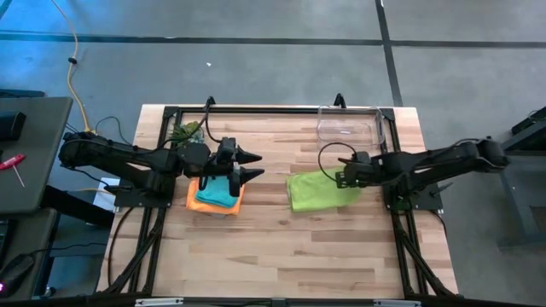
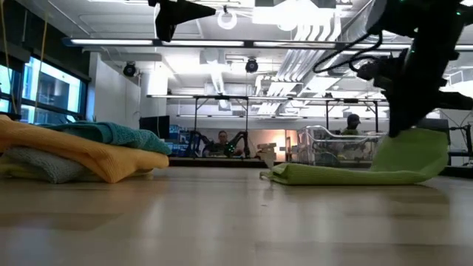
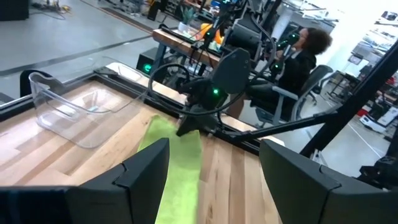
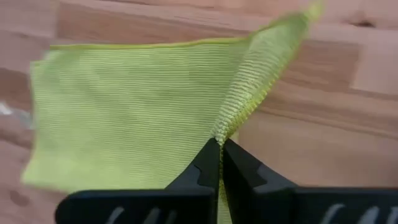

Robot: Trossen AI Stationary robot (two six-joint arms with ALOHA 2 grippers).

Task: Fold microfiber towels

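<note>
A lime green towel (image 1: 317, 189) lies near the table's middle, on the right half, with its right side raised (image 2: 414, 151). My right gripper (image 4: 219, 155) is shut on it (image 1: 343, 176). At the left a stack of folded towels (image 1: 215, 196) rests on the table: teal (image 2: 111, 133) on top, then orange (image 2: 89, 151), with grey (image 2: 37, 164) under it. My left gripper (image 1: 253, 167) hangs open above the stack's right side, pointing about level toward the lime towel (image 3: 177, 174), and touches nothing. My right gripper pinches the lime towel's hemmed edge (image 4: 229, 124) between its two shut fingers, on the towel's right side. The fingers slant down from the table's right. The held edge is raised in a ridge, while the rest of the towel (image 4: 124, 112) lies flat on the table.
A clear plastic bin (image 1: 350, 124) stands at the far edge, right of middle. A small green spiky plant-like object (image 1: 186, 132) sits at the far left behind my left arm. Bare wood (image 1: 281, 247) stretches along the near half of the table. People sit beyond the table (image 3: 305, 56).
</note>
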